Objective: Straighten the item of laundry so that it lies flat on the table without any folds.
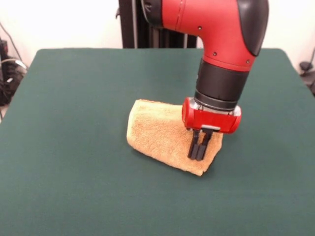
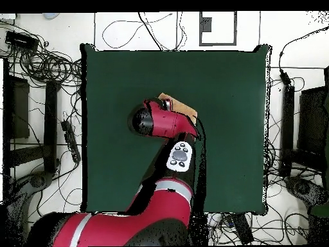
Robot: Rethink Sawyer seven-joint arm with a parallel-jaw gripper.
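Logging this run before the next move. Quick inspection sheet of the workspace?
Surface: table, dark green cloth, bare around the towel.
Job's things: towel, orange-tan, folded over, not flat.
Clutter: nothing seen on the table.
Grippers: gripper down at the towel's end, fingers close together; whether cloth is pinched cannot be told.
Cables: loose cables on the floor around the table.
Surroundings: black equipment beside the table; no person seen.

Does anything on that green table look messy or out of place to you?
Only the towel. It sits near the middle of the table doubled over into a rumpled bundle rather than spread flat. The gripper is down at one end of it, jaws close together. Nothing looks spilled or damaged.
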